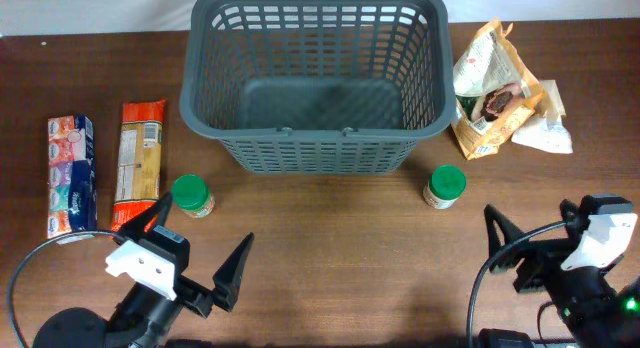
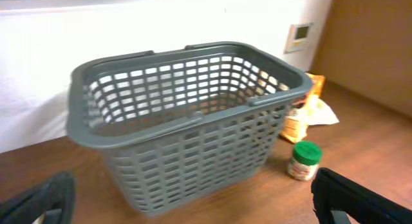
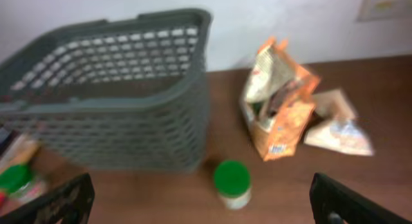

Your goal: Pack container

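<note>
A: Overhead first. Where's the basket?
B: Basket [image 1: 320, 153] top centre, long axis left-right, nothing inside. Both arms sit at the bottom edge, so it lies up-frame from each.
A: Nearest pick?
B: Left gripper [image 1: 207, 220], jaws wide apart, holding nothing. Left jar [image 1: 192, 196] sits just beside its upper finger. Right gripper [image 1: 532, 220] is also spread and empty. Right jar [image 1: 444, 185] is up-left of it, near but apart. I'd judge the left the closer pairing.
A: Other stock?
B: Pasta [image 1: 138, 163] and tissues [image 1: 71, 173] at left, bags [image 1: 495, 88] upper right.
A: Left wrist?
B: Left fingers [image 2: 38, 201] in the two bottom corners, far apart, touching nothing. Basket fills the centre, right jar lower right.
A: Right wrist?
B: Blurred. Right fingers [image 3: 55, 201] in both bottom corners, nothing between. Basket upper left, right jar bottom centre, bags to the right.
</note>
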`<state>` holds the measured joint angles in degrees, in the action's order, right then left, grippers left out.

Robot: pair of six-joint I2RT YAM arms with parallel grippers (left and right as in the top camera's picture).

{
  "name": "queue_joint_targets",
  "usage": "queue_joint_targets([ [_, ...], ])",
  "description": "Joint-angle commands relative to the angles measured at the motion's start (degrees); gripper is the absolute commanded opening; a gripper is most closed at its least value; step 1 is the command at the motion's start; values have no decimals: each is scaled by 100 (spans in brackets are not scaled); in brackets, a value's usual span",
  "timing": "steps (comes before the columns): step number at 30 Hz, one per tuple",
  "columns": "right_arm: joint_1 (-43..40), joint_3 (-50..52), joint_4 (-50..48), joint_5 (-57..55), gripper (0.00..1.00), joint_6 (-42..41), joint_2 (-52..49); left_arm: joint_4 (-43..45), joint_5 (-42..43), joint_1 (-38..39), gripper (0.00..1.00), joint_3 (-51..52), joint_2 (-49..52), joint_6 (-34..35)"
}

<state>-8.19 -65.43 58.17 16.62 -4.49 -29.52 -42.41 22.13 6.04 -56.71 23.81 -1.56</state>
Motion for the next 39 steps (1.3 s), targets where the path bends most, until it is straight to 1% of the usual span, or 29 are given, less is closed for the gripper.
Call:
queue_joint_targets([
  [1, -9, -199, 623, 420, 99, -31, -297, 76, 422, 20, 99, -101, 68, 2],
  [4, -9, -341, 1005, 439, 99, -31, -444, -57, 476, 20, 99, -540, 232, 68],
  [5, -9, -669, 1276, 393, 99, -24, -614, -595, 15, 20, 99, -1200, 564, 63],
  [8, -9, -1550, 1784, 50, 99, -24, -1115, -1794, -815, 20, 99, -2365, 1342, 50],
  [9, -9, -1930, 2004, -70, 99, -22, -1353, -2225, -970, 20, 99, -2780, 1652, -20],
  [10, -9, -2597, 2398, -157, 99, 24, -1779, -2990, -1137, 20, 99, -3560, 2256, -107],
  [12, -9, -3427, 2920, -179, 99, 114, -2308, -3744, -1128, 20, 99, -4417, 2931, -107],
  [14, -9, -4387, 3541, -188, 99, 122, -2935, -4113, -931, 20, 99, -5016, 3462, -105],
  [16, -9, -5110, 3917, -181, 99, 120, -3445, -4146, -616, 20, 99, -5206, 3814, -105],
  [17, -9, -5281, 3915, -153, 99, 101, -3591, -4214, -420, 20, 99, -5204, 3947, -105],
  [18, -9, -5355, 3912, -118, 99, 101, -3674, -4236, -247, 20, 99, -5204, 4052, -105],
  [20, -9, -5372, 3912, -125, 99, 103, -3746, -4256, -199, 20, 99, -5206, 4153, -59],
  [21, -9, -5372, 3912, -227, 99, 105, -3801, -4347, -468, 20, 99, -5206, 4225, 269],
  [23, -9, -5372, 3912, -570, 99, 105, -3875, -4607, -1360, 20, 99, -5206, 4308, 1379],
  [24, -9, -5372, 3912, -844, 99, 103, -3936, -4728, -1585, 20, 99, -5206, 4350, 1593],
  [27, -9, -5375, 3912, -1040, 99, 103, -4199, -4953, -1519, 20, 99, -5305, 4498, 1569],
  [28, -9, -5375, 3912, -1021, 99, 103, -4253, -4992, -1366, 20, 99, -5396, 4562, 1397],
  [29, -9, -5375, 3912, -953, 99, 103, -4374, -5034, -990, 20, 99, -5567, 4671, 966],
  [30, -9, -5375, 3906, -894, 99, 103, -4516, -5101, -750, 20, 99, -5884, 4824, 719],
  [34, -9, -5375, 3893, -894, 99, 103, -4671, -4992, -752, 20, 99, -6747, 4946, 461],
  [36, -9, -5379, 3777, -894, 99, 103, -4653, -4778, -765, 20, 99, -7211, 4905, 315],
  [39, -9, -5379, 3676, -1001, 99, 105, -4631, -4409, -839, 20, 99, -7552, 4699, 321],
])
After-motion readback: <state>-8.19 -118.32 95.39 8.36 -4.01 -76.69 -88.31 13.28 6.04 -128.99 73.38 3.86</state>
